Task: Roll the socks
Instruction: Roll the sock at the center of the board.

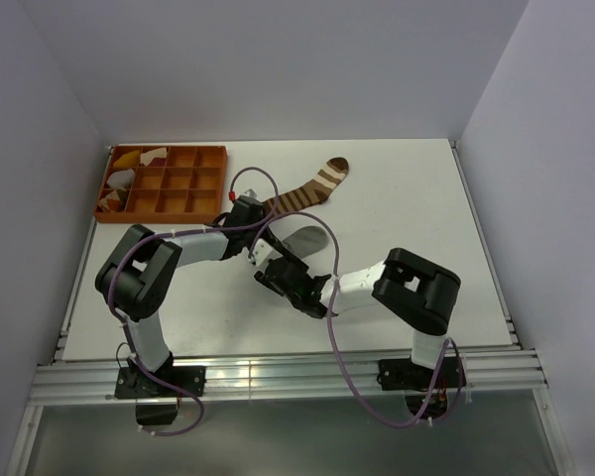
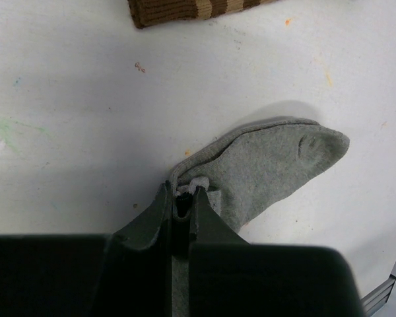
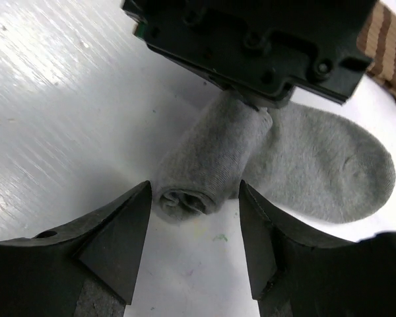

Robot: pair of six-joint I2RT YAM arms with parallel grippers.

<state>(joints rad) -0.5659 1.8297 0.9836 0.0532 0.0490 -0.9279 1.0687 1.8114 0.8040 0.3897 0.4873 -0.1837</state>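
Observation:
The grey sock (image 3: 317, 165) lies on the white table, its cuff end rolled into a tube (image 3: 204, 165) and its toe flat (image 2: 277, 158). My left gripper (image 2: 183, 191) is shut on the far end of that roll; its black body (image 3: 251, 39) fills the top of the right wrist view. My right gripper (image 3: 195, 189) is open, one finger on each side of the roll's near end, not pressing it. In the top view the two grippers (image 1: 256, 243) (image 1: 276, 268) meet at the grey sock (image 1: 307, 241). The brown striped sock (image 1: 312, 188) lies flat just behind.
An orange compartment tray (image 1: 174, 203) stands at the back left, with yellow and white cloth pieces (image 1: 139, 159) in its left cells. Walls close the table on three sides. Purple cables loop over both arms.

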